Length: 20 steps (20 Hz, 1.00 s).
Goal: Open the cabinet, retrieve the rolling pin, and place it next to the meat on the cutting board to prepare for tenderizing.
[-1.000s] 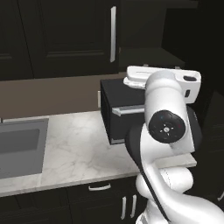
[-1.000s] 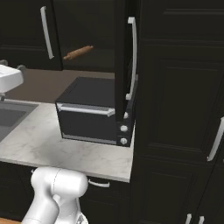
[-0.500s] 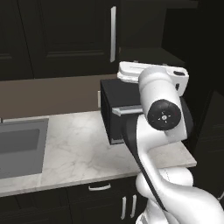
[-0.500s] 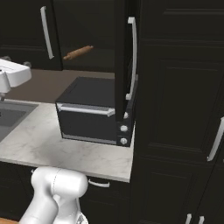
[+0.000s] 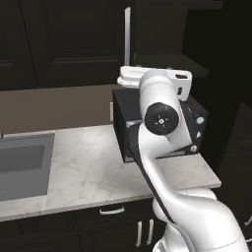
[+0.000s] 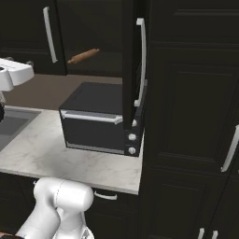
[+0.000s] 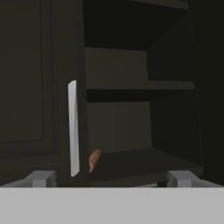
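Our arm has swung up toward the open cabinet (image 6: 133, 70); gripper (image 7: 111, 177) spread wide, empty. Rolling pin (image 6: 84, 56) lies on its shelf, reachable next.

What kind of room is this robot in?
It looks like a kitchen. There is a marble counter with a sink set in it, a black countertop oven, and tall dark cabinets. One cabinet stands open with a rolling pin on its shelf.

Both base views look forward and down from behind the arm, sharing the counter (image 5: 88, 162) and black appliance (image 6: 100, 121). The hand view faces, fairly closely it seems, the cabinet (image 7: 131, 87) with its open shelves.
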Available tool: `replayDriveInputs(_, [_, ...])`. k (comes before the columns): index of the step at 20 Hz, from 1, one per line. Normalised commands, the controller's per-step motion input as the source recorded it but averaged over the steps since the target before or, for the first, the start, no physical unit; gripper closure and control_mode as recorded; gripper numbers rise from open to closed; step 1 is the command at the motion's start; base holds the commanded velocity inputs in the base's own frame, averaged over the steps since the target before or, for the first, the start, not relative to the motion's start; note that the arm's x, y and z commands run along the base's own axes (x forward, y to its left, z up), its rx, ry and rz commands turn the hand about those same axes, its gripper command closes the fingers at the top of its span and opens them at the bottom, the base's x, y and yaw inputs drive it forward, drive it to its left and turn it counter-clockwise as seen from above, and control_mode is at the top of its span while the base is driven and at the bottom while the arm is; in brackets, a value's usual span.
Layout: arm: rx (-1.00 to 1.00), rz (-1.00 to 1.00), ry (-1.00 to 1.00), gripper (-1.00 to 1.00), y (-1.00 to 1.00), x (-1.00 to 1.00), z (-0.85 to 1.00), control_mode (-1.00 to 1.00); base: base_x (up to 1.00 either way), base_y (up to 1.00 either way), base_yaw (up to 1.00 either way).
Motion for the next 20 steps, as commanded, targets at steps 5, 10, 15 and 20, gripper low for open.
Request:
replayDriveInputs(5, [0.00,0.01,0.00,-1.00,0.00,0.42,-0.03,-1.00,0.00,0.00,0.00])
replayDriveInputs(10, [0.00,0.01,0.00,-1.00,0.00,0.59,0.00,-1.00,0.00,0.00,0.00])
replayDriveInputs(15, [0.00,0.01,0.00,-1.00,0.00,0.59,-0.04,-1.00,0.00,0.00,0.00])
replayDriveInputs(20, [0.00,0.00,0.00,-1.00,0.00,0.48,-0.07,-1.00,0.00,0.00,0.00])
